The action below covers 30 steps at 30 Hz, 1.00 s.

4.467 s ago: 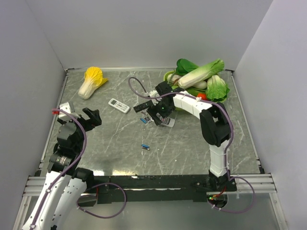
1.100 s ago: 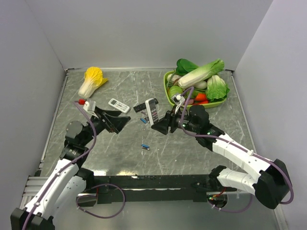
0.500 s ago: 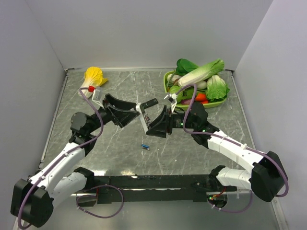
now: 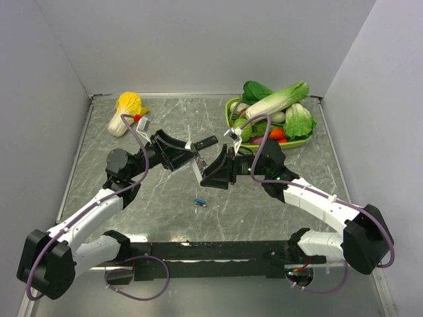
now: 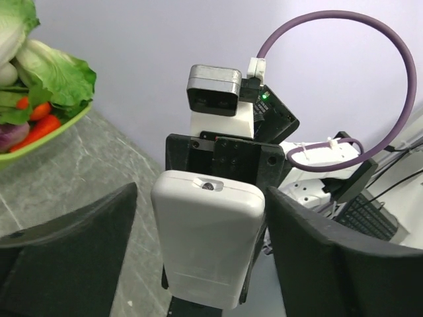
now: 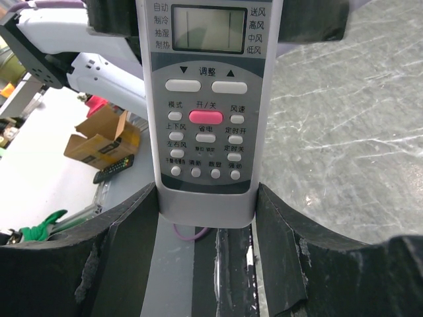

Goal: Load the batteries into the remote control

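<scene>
While aloft, remote (image 6: 208, 99) within right tool (image 6: 206, 201)

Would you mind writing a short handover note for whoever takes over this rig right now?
Grippers: the right gripper is shut on the remote control, holding it off the table. The left gripper is open, jaws either side of the remote's free end, not gripping.
Batteries: two batteries lie on the table in front of the arms; others not in view.
Done: remote lifted.
Left: its plain white back looks closed; open it and load the batteries.
</scene>
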Available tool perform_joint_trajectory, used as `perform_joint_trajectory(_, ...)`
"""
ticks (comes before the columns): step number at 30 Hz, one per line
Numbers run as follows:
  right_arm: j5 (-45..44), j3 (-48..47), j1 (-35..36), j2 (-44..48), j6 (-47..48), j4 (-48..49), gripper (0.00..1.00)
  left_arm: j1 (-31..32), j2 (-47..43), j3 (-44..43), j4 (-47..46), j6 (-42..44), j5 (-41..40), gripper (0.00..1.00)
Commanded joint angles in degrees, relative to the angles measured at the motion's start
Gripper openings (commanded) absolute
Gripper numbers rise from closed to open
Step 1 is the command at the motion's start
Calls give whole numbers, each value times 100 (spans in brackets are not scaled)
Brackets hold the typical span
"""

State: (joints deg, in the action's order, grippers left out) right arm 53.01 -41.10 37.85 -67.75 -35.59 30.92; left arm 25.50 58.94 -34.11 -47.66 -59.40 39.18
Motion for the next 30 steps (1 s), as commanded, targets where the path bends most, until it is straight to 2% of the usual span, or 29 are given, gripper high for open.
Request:
perform_joint_trajectory(1, 121, -328, 47, -72, -27, 468, 1, 87, 13, -272, -271, -160, 64, 75)
perform_joint_trajectory(2, 113, -328, 39, -90, -9, 468, 1, 96, 4, -272, -218, -134, 55, 64)
perform_joint_trajectory(4, 86, -363, 39, -133, 52, 433, 1, 113, -14, -307, -7, -64, -15, 51)
perform_joint_trajectory(5, 60, -390, 39, -134, 96, 320, 3, 113, -31, -307, 54, -46, -68, 38)
perform_joint_trajectory(7, -45, -442, 39, -125, 193, 170, 9, 113, -93, -307, 343, 7, -286, 26)
perform_joint_trajectory(8, -98, -460, 30, -107, 324, 82, 18, 113, -163, -316, 502, 24, -401, 16)
perform_joint_trajectory(9, -237, -504, 47, -64, 412, -180, 25, 122, -215, -333, 721, 103, -585, 11)
perform_joint_trajectory(10, -352, -521, 48, -29, 509, -322, 34, 122, -277, -420, 1341, 165, -787, 6)
perform_joint_trajectory(11, -475, -539, 65, 33, 727, -462, 50, 122, -373, -491, 1686, 217, -1276, 1)
perform_joint_trajectory(13, -1009, -600, 100, 235, 1139, -1005, 64, 122, -488, -701, 2459, 314, -1806, 1)
perform_joint_trajectory(14, -1273, -627, 126, 323, 1299, -1226, 74, 122, -584, -772, 3046, 315, -2322, 1)
perform_joint_trajectory(16, -1801, -706, 240, 604, 1781, -1770, 82, 122, -673, -965, 3682, 201, -2808, 1)
perform_joint_trajectory(17, -2386, -706, 345, 700, 1897, -1860, 85, 122, -751, -1027, 4102, 157, -3158, 1)
perform_joint_trajectory(20, -3276, -785, 609, 947, 2258, -2159, 90, 131, -874, -1194, 4475, 69, -3539, 1)
perform_joint_trajectory(23, -3700, -925, 855, 948, 2574, -2256, 91, 131, -902, -1282, 4704, 7, -3759, 1)
perform_joint_trajectory(30, -5246, -1330, 1839, 290, 3084, -2081, 91, 140, -919, -1318, 4950, -195, -3803, 1)
